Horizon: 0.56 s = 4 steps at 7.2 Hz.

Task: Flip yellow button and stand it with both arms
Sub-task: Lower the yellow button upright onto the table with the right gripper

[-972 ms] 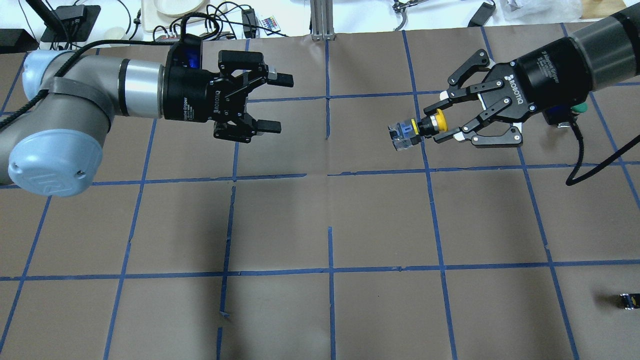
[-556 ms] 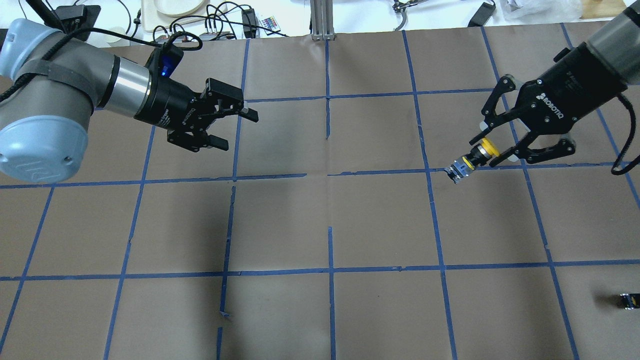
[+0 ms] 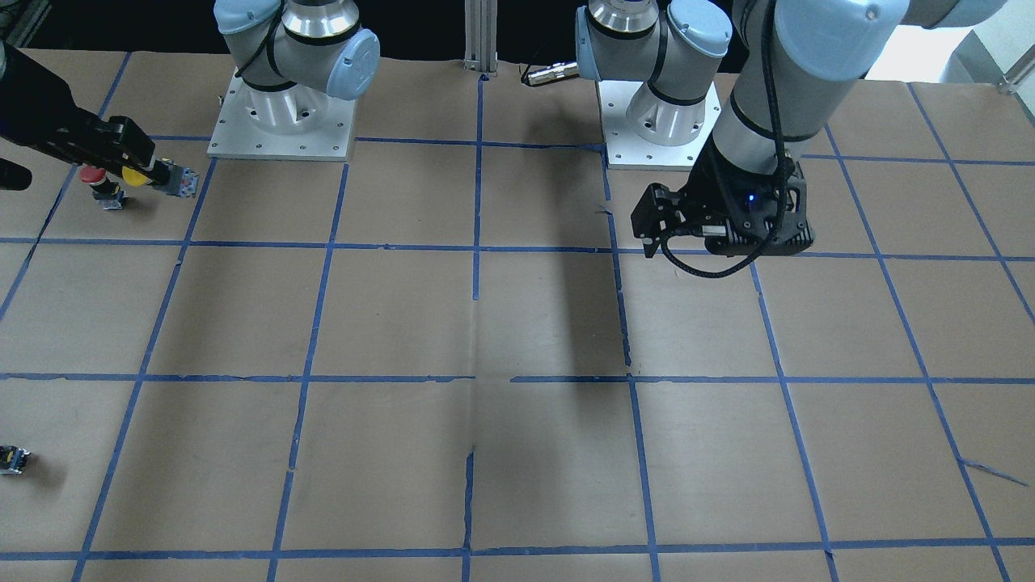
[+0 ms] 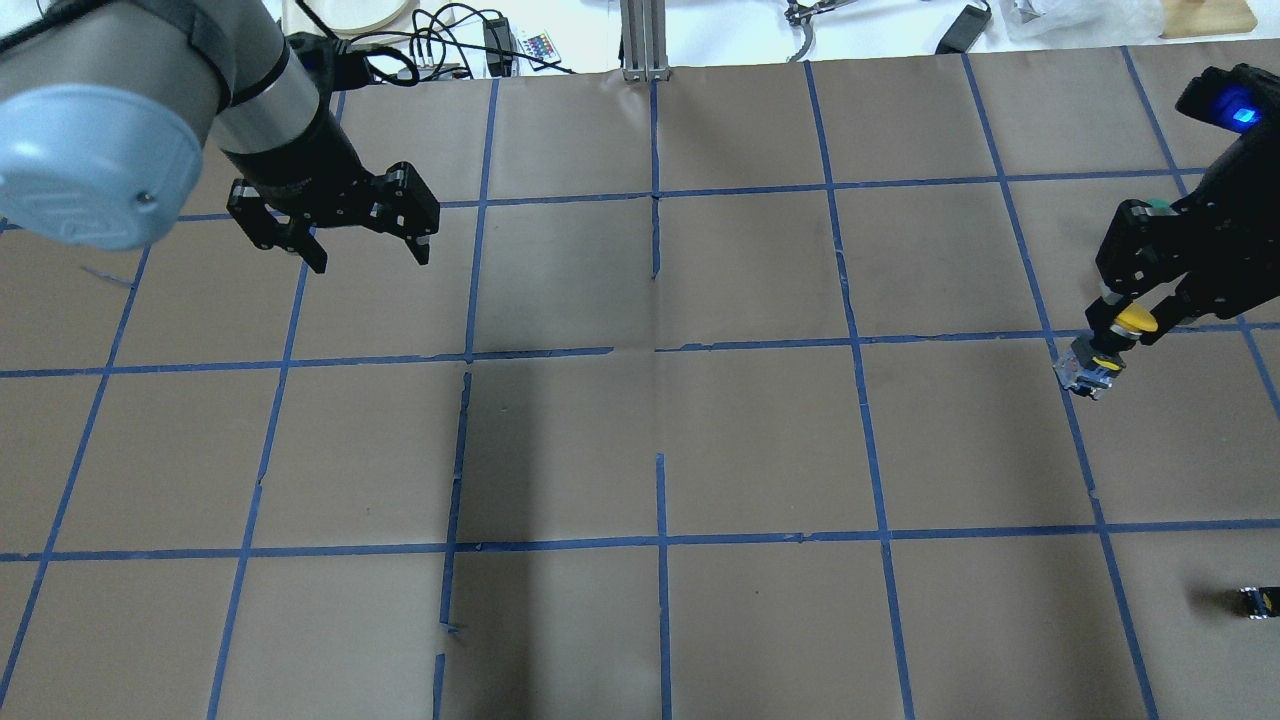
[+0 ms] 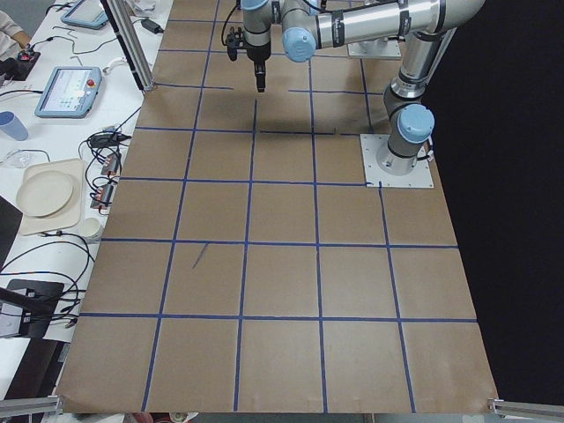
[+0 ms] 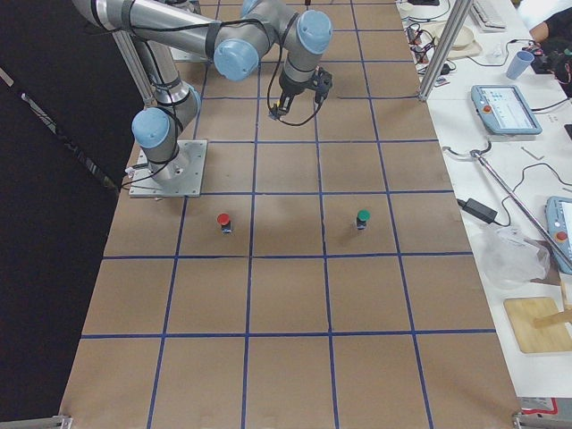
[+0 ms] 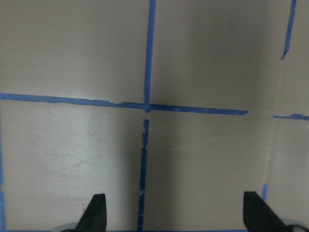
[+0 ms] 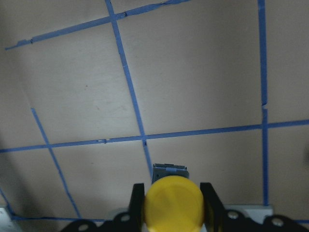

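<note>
Front-facing view: my right gripper [image 3: 144, 174] is out at my right edge of the table [image 3: 517, 323], clamped on the cap of the yellow button [image 3: 182, 183], whose grey body pokes out past my fingertips. A red button [image 3: 103, 192] stands on the table, well below it. My left gripper [image 3: 647, 230] hangs over the paper near its own base. Overhead view: the left jaws are spread wide with nothing between them. On the other side the yellow button tilts from my right jaws, body end lowest, over a blue tape line; it does not touch the paper. A small block [image 4: 1258, 602] lies well apart, near the corner. Left wrist view: both fingertips sit far apart over bare paper and tape. Right wrist view: the yellow cap fills the gap between my two fingers, pinched from both sides, body pointing away toward a tape crossing.
</note>
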Motion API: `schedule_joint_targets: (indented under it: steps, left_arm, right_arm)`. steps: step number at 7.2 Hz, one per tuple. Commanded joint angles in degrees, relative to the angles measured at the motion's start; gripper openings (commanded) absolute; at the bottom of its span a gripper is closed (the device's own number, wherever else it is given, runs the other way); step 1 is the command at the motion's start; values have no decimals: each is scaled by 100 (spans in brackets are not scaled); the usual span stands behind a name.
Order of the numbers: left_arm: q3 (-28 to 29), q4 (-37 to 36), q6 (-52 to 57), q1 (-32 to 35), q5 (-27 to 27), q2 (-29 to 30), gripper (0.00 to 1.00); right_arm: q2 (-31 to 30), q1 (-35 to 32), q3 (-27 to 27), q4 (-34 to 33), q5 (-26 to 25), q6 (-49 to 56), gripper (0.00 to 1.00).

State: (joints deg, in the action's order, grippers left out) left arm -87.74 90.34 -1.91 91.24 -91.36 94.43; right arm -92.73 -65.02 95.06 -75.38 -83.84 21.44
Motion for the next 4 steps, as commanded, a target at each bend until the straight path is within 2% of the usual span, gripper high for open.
schedule_joint_targets:
  steps: [1,2,3,4]
  left_arm:
    - [653,757,128,166,-145,-73,99]
    - [470,461,652,-17,186,-118,99]
    - [407,258,779,-332,589,-196,100]
    - [398,290,736,-431,550,-284,100]
  right_arm:
    - [131,60,126,-632,-693,1909,4]
    - [141,260,274,-992,-686,2708,5]
    - [184,549,589,-1579,-677,4038,5]
    - [202,752,897,-2255,-686,5139,5]
